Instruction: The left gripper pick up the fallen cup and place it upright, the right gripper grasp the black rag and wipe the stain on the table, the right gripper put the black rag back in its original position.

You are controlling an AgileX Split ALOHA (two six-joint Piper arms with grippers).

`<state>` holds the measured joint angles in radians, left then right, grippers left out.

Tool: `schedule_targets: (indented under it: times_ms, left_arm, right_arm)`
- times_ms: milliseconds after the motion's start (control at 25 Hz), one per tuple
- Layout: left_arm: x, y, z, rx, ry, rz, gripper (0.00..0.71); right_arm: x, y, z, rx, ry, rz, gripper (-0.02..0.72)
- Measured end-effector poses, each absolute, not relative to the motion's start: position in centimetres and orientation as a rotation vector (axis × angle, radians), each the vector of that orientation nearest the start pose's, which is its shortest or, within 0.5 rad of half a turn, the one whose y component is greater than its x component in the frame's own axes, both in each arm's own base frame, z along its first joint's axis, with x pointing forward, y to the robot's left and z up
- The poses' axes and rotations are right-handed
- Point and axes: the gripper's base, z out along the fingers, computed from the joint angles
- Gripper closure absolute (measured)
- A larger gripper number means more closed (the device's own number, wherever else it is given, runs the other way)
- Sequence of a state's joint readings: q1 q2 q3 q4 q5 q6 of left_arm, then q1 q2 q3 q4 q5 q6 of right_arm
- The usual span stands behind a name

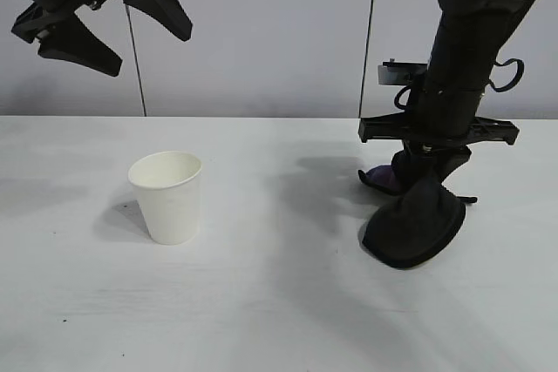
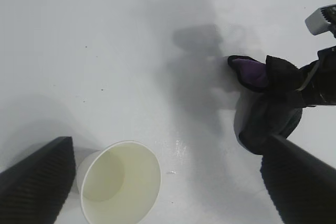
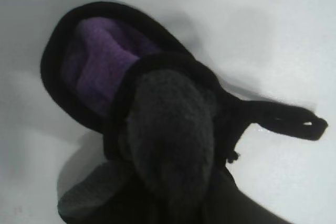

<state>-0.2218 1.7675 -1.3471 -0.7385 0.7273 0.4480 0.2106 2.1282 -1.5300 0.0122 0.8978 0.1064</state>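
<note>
The rag [image 1: 414, 226] hangs pinched in the right tool [image 1: 418, 182], touching the tabletop [image 1: 279, 302]. The cup [image 1: 166, 196] stands upright. Left tool [image 1: 113, 19] is raised, spread.

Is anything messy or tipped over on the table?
Nothing is tipped: the cup stands upright. A few wet specks glisten on the table beside it. The black rag hangs bunched from the right gripper.

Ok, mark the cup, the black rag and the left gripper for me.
cup [image 1: 168, 202]: exterior view, on its side wall.
black rag [image 1: 417, 226]: exterior view, on the hanging dark lump.
left gripper [image 1: 122, 23]: exterior view, midway between its two spread fingertips.
</note>
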Motion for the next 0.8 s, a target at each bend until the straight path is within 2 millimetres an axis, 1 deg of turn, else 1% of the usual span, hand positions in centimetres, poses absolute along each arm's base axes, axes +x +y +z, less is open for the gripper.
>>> schedule_targets:
  times_ms: [120, 160, 240, 320, 480, 640, 800]
  left_arm:
    - [36.8, -12.5, 26.7, 0.290, 2.477, -0.733, 0.017]
    - [36.8, -12.5, 26.7, 0.290, 2.477, -0.733, 0.017]
    - [36.8, -12.5, 26.7, 0.290, 2.477, -0.733, 0.017]
    - [36.8, -12.5, 26.7, 0.289, 2.476, -0.732, 0.017]
    - [36.8, -12.5, 26.7, 0.289, 2.475, -0.732, 0.017]
    - [36.8, -12.5, 26.7, 0.289, 2.475, -0.732, 0.017]
    - [36.9, -12.5, 26.7, 0.288, 2.475, -0.731, 0.017]
  right_arm:
    - [41.6, 9.0, 15.0, -0.149, 2.978, 0.053, 0.188]
    - [41.6, 9.0, 15.3, -0.153, 2.972, 0.054, 0.122]
    - [41.5, 9.0, 16.0, -0.154, 2.955, 0.058, 0.067]
    - [41.4, 8.9, 17.2, -0.159, 2.935, 0.061, 0.046]
    - [40.7, 8.8, 20.6, -0.145, 2.869, 0.095, 0.038]
    - [40.2, 8.5, 23.5, -0.068, 2.802, 0.259, 0.043]
    - [40.0, 7.3, 25.4, -0.014, 2.745, 0.405, 0.043]
